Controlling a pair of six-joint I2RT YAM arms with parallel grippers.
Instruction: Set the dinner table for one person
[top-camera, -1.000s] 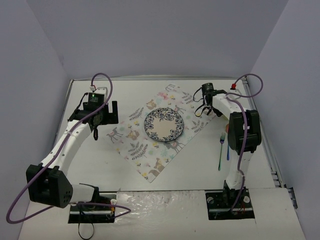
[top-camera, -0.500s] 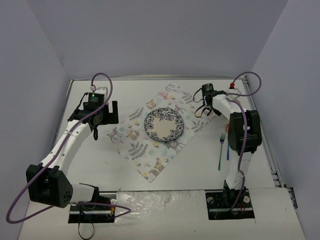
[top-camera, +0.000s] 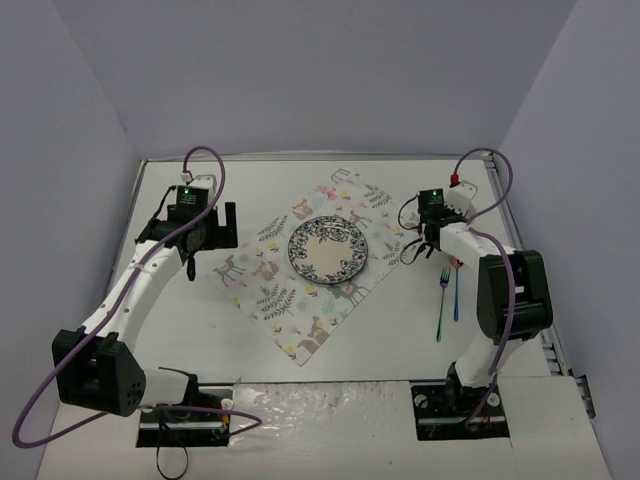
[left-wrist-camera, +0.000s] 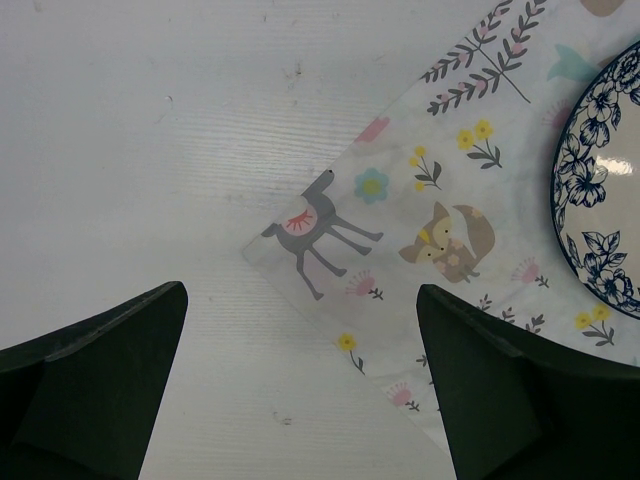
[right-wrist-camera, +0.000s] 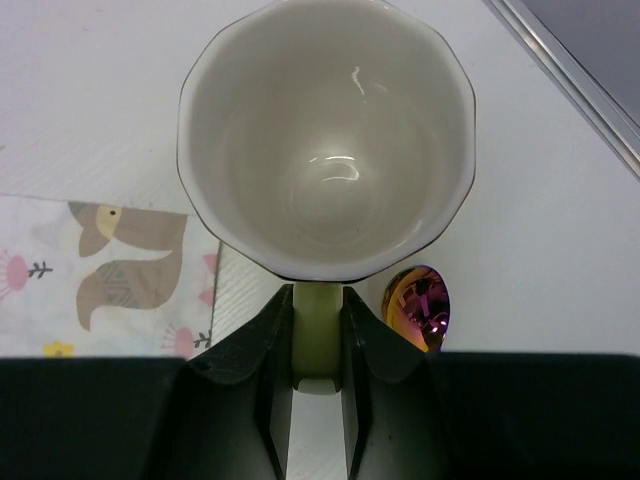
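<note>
White cup (right-wrist-camera: 325, 140) clamped by its handle in the right gripper (right-wrist-camera: 318, 305), bowl pointing away from the jaws, over the table (top-camera: 400, 320) toward its right edge, at the placemat's (top-camera: 270, 295) right corner. Over the opposite corner the left gripper (left-wrist-camera: 300, 300) gapes empty, so the right arm's nearer.

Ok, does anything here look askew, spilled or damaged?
The placemat lies askew: it is turned diagonally, its corners pointing at the edges of the table rather than lying square to them. Otherwise nothing stands out. The cup held in the right hand is empty, and no spill or breakage shows.
</note>
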